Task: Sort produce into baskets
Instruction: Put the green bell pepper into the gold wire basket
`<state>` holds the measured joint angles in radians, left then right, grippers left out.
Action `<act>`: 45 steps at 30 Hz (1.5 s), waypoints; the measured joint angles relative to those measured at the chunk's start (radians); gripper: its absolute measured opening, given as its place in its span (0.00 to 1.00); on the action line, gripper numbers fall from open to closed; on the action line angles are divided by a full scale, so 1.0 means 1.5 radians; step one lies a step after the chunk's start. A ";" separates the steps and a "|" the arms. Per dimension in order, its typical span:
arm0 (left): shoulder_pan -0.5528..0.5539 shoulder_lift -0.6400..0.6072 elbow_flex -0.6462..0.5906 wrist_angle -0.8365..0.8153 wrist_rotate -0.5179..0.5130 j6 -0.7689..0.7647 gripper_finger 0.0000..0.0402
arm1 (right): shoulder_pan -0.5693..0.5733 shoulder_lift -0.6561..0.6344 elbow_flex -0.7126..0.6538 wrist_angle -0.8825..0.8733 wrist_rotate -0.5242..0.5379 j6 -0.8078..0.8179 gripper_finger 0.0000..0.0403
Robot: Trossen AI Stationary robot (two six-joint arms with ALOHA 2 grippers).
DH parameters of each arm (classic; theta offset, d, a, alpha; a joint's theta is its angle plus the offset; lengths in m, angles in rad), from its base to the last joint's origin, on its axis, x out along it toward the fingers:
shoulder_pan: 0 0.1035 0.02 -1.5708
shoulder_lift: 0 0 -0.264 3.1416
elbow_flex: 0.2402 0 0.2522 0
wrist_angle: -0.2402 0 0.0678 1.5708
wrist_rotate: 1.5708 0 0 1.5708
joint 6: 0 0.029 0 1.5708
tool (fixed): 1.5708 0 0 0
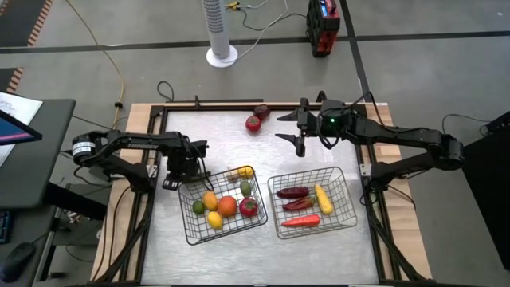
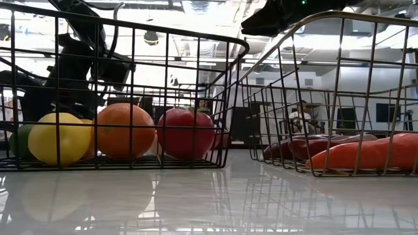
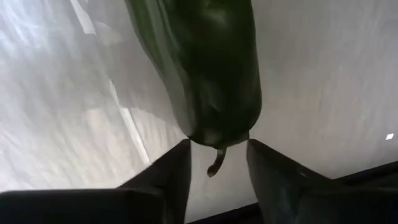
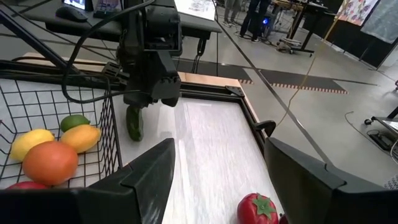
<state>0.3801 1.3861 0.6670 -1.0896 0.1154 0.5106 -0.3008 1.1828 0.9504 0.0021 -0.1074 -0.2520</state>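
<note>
While right fingers (image 4: pixel 214 180) gape empty, left fingers (image 3: pixel 217 165) pinch a green cucumber (image 3: pixel 205 68).

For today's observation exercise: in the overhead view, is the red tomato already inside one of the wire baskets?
No, the red tomato lies on the bare table beyond both baskets, near the right claw.

Even bright overhead lighting; strong glare and mirror-like reflections across desk (image 2: pixel 196 196) in low view; ceiling lights blown out behind basket wires; dark green vegetable (image 3: pixel 205 68) underexposed, soft, close to lens; motion-streaked surface behind; faint shadows in high view
</note>
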 joint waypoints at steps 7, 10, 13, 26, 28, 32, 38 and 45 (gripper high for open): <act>0.000 0.000 0.000 -0.018 0.012 0.011 0.05 | 0.000 0.000 0.000 0.000 0.000 -0.001 0.68; 0.001 0.000 0.000 -0.024 0.012 0.006 0.02 | 0.000 0.000 0.000 0.000 0.000 -0.002 0.68; 0.001 0.000 0.001 -0.043 0.003 0.006 0.01 | 0.000 0.000 0.000 0.000 0.000 -0.002 0.68; 0.001 0.000 0.198 -0.209 -0.139 0.005 0.00 | 0.000 0.000 0.000 0.004 0.000 -0.002 0.68; 0.001 0.000 0.253 -0.239 -0.159 0.001 0.00 | 0.000 0.000 0.000 0.004 0.000 -0.002 0.68; 0.000 0.000 0.363 -0.260 -0.158 -0.017 0.00 | -0.002 -0.008 0.000 -0.004 0.000 0.001 0.68; -0.036 -0.001 0.461 -0.222 -0.109 -0.042 0.00 | -0.009 -0.066 -0.001 -0.069 0.004 0.000 0.68; -0.076 0.034 0.476 -0.010 -0.029 -0.132 0.00 | -0.062 -0.167 -0.075 -0.023 0.005 0.010 0.68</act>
<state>0.2668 1.4377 1.3804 -1.1039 0.0724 0.3127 -0.3933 0.9324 0.8377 -0.0321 -0.1001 -0.2376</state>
